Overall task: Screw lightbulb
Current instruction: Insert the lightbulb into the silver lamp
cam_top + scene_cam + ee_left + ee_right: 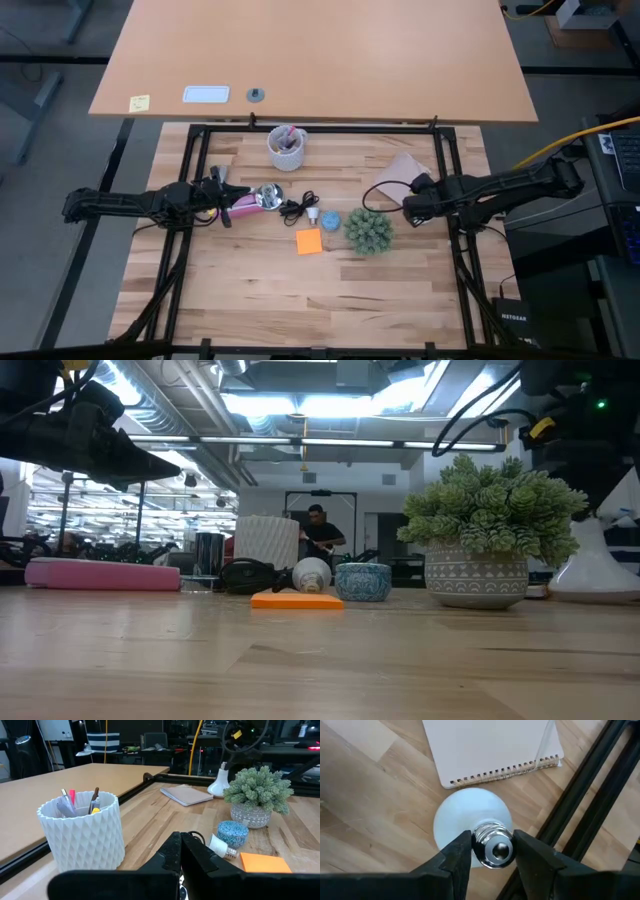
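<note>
Off the table's near right corner, a black box [513, 320] carries small white lettering that seems to read NETGEAR; no other writing is legible. On the table [250, 300], nearest is an orange sticky note [308, 241], blank, with a potted plant [368, 231] just to its right. Just behind the note lie a blue bowl [330, 221] and a smaller bulb [220, 845] on its side, then a black cord [295, 208] leading to a silver socket [268, 195].

The left arm reaches in level from the left edge. The left gripper [222, 192] is clenched on nothing, its fingers [172, 852] pressed together, hovering over a pink object [100, 575] beside the socket.

The right arm stretches in from the right edge, wrist bent to point straight down. The right gripper [492, 850] is part open, its fingers [455, 857] closed on the screw base of the lightbulb [470, 810]. The lightbulb stands on the table at the right, just in front of a spiral notebook [490, 745]. Its long axis is vertical, dome down on the wood and metal base pointing up.

Farther back stands a white cup of pens [286, 147]. Beyond it, on a second desk [330, 50], a yellow note [140, 102] bears marks too small to read.
</note>
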